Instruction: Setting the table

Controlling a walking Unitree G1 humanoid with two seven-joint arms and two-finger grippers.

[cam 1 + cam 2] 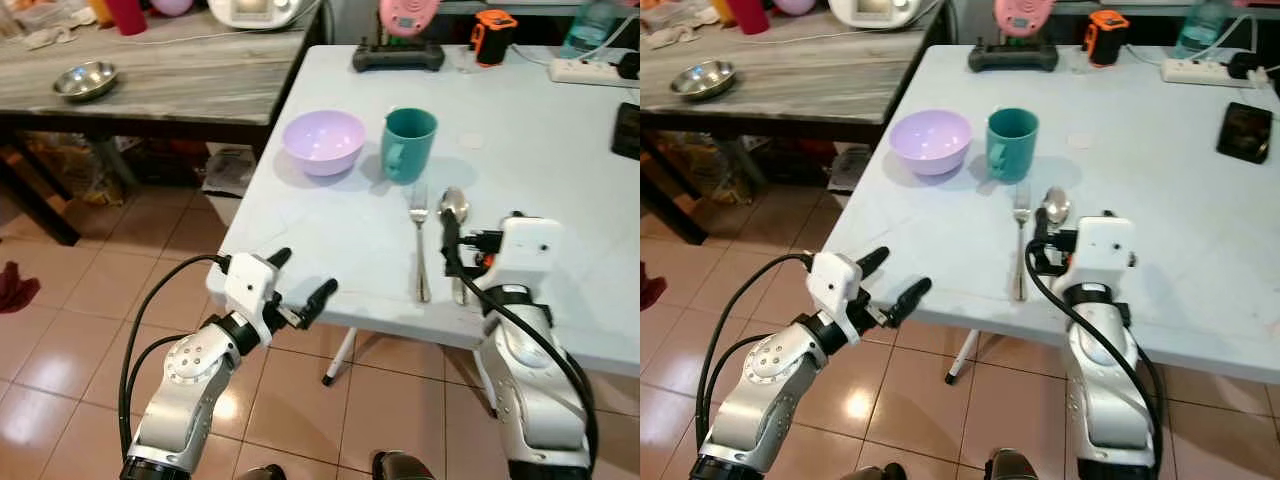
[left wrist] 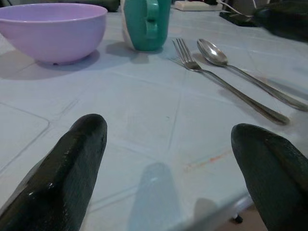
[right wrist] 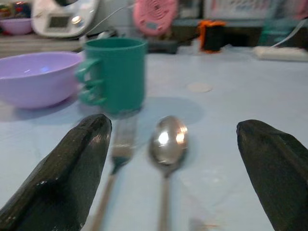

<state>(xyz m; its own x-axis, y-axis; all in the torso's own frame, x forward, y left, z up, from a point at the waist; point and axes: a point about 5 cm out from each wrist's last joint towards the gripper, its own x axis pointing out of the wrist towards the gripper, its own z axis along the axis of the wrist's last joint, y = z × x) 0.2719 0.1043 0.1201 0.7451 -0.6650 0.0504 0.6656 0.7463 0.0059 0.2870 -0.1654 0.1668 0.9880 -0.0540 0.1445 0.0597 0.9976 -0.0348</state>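
On the pale tabletop (image 1: 560,150), one purple bowl (image 1: 323,141), one teal mug (image 1: 409,144), one fork (image 1: 420,240) and one spoon (image 1: 455,215) sit together, the right hand (image 3: 168,168) spread over the blurry cutlery, the left hand (image 1: 300,285) spread at the near edge.

White table (image 1: 560,180), lilac bowl (image 1: 323,141), teal mug (image 1: 409,144), fork (image 1: 420,240), spoon (image 1: 455,212)
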